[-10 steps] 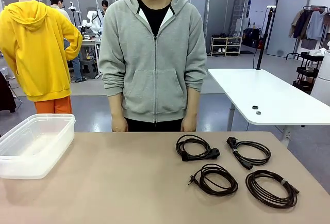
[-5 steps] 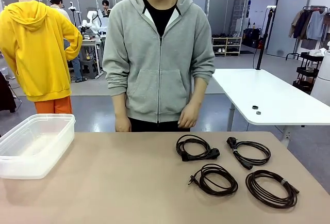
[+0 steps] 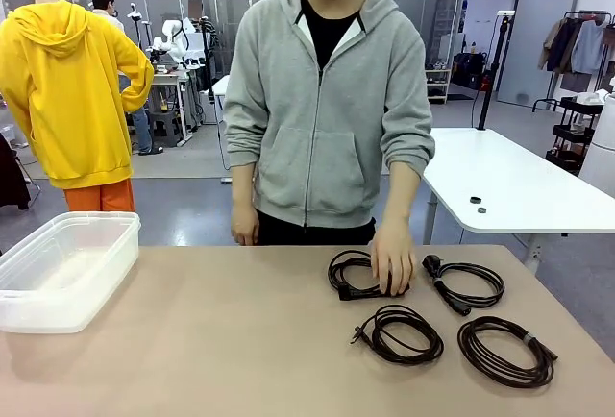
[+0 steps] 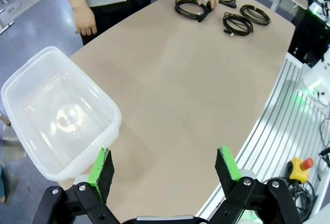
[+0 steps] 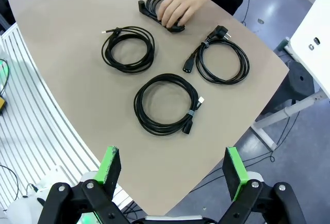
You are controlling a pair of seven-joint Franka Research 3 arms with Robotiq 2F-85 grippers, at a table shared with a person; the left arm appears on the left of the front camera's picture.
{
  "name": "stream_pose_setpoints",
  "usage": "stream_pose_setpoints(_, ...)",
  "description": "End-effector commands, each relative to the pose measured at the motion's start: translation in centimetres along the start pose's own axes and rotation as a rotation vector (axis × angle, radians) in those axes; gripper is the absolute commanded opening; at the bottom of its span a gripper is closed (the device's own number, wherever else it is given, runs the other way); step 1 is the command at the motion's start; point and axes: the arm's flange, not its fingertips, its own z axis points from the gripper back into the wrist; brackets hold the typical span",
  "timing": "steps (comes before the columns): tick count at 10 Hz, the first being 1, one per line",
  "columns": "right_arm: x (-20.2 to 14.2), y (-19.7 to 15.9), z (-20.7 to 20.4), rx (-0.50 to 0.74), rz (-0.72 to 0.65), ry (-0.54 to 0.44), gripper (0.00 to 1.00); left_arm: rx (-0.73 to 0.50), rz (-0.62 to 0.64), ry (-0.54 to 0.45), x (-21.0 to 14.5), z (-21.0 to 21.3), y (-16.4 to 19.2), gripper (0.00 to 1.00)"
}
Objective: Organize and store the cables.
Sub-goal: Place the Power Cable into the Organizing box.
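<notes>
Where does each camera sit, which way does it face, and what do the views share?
Front view: fixed on the robot's side, facing across the table at the person, whose hand shows.
Left wrist view: over the table's left end, looking down at the tub; open left gripper at the bottom.
Right wrist view: over the right end, looking down at four coiled cables; open right gripper at the bottom.
Shared: all three show the hand on a cable.
</notes>
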Motion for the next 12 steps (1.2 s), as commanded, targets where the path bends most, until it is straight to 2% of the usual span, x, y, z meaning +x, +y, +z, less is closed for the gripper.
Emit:
stream_pose_setpoints(1, -0.1, -0.1, 0.0, 0.003, 0.017, -0.004, 1.00, -0.018, -0.013, -0.008, -0.1, 0.0, 0.0, 1.00)
stream_pose_setpoints(10, 0.0, 0.0, -0.1, 0.003, -0.002, 0.001, 1.00, -0.018, -0.013, -0.008, -0.1, 0.0, 0.0, 1.00)
stream_pose_setpoints(12, 4.3, -0.4, -2.4, -0.028, -0.126, 0.073, 1.00, -0.018, -0.013, -0.008, -0.1, 0.0, 0.0, 1.00)
